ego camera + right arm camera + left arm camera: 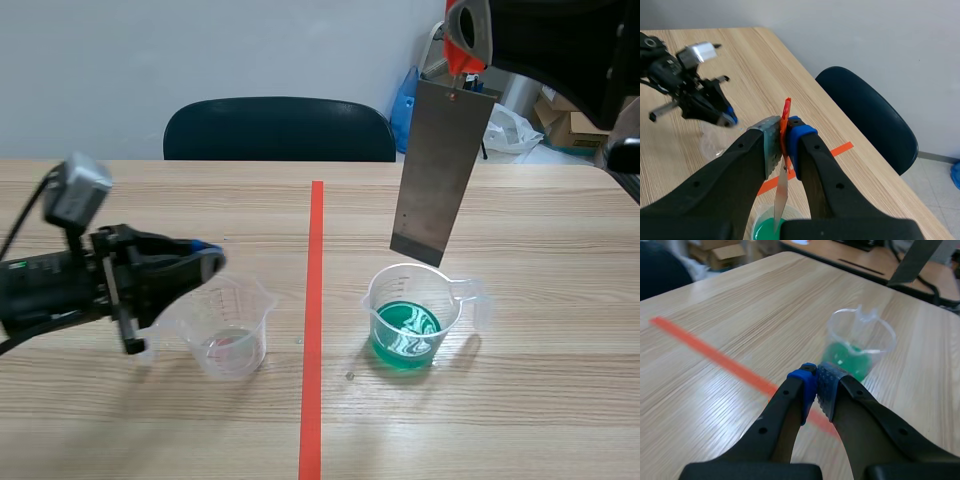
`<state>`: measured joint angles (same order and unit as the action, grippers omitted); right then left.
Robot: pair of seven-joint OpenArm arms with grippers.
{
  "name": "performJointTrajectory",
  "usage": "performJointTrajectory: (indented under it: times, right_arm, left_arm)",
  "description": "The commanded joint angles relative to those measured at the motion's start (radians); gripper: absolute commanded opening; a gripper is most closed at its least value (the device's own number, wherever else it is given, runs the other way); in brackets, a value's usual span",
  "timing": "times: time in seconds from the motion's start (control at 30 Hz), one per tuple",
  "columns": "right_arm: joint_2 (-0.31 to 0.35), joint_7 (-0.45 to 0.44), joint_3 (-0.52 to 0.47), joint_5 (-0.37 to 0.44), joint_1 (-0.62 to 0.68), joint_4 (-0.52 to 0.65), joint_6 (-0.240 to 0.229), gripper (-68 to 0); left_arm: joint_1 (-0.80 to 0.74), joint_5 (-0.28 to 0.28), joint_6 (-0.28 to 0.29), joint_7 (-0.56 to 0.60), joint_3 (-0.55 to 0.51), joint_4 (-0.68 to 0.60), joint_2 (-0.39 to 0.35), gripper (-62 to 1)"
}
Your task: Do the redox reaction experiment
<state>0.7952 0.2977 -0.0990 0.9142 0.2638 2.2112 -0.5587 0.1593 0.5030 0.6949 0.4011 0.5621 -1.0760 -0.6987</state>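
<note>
A grey metal plate (438, 170) is held in the upper right of the scene view, clamped at its orange-red top end (786, 107) between the pads of the right tool (784, 137), whose fingers are closed narrowly on it. The plate's long axis is seen to run almost straight up and down, with a slight lean, and its lower edge is placed just over the far rim of the beaker (452, 300) that holds the green liquid (405, 335). This beaker stands on the worktop (540, 230) right of the orange-red tape line (314, 320), in the lower right of centre.

In the right wrist view the plate is seen edge-on, pointing down at the green liquid, so the beaker is judged to lie directly beneath the tool. No contact between plate and liquid is shown.

The left tool (205, 262) is closed on nothing, its blue pads pressed together, and is placed at the lower left, just over the rim of a clear, nearly empty beaker (232, 345). The right arm is plainly the nearer one. A straight descent along the plate's own axis is judged to be what is called for next, and the thin rim could be struck if the lean is not corrected.
</note>
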Motion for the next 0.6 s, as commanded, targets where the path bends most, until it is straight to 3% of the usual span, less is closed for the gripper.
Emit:
performJointTrajectory:
  times: [0.0,0.2,0.3,0.4,0.47,0.57]
  right_arm:
    - [0.014,-0.011,-0.010,0.013,-0.012,0.005,0.004,-66.9]
    - [0.014,-0.011,-0.010,0.013,-0.012,0.005,0.004,-66.9]
    - [0.014,-0.011,-0.010,0.013,-0.012,0.005,0.004,-66.9]
    - [0.014,-0.012,-0.010,0.013,-0.012,0.005,0.004,-66.9]
    - [0.014,-0.011,-0.010,0.013,-0.012,0.005,0.004,-66.9]
    - [0.014,-0.011,-0.010,0.013,-0.012,0.005,0.004,-66.9]
  left_arm:
    - [-0.050,0.014,0.001,0.060,-0.045,-0.019,-0.068,-58.0]
    - [-0.313,0.014,0.001,0.291,-0.197,-0.019,-0.283,-58.0]
    - [-0.499,0.008,0.001,0.399,-0.313,-0.019,-0.356,-58.0]
    - [-0.709,-0.014,0.001,0.495,-0.459,-0.017,-0.384,-58.0]
    - [-0.850,-0.065,0.001,0.567,-0.562,-0.016,-0.378,-58.0]
    - [-1.035,-0.129,-0.069,0.664,-0.698,-0.016,-0.341,-57.9]
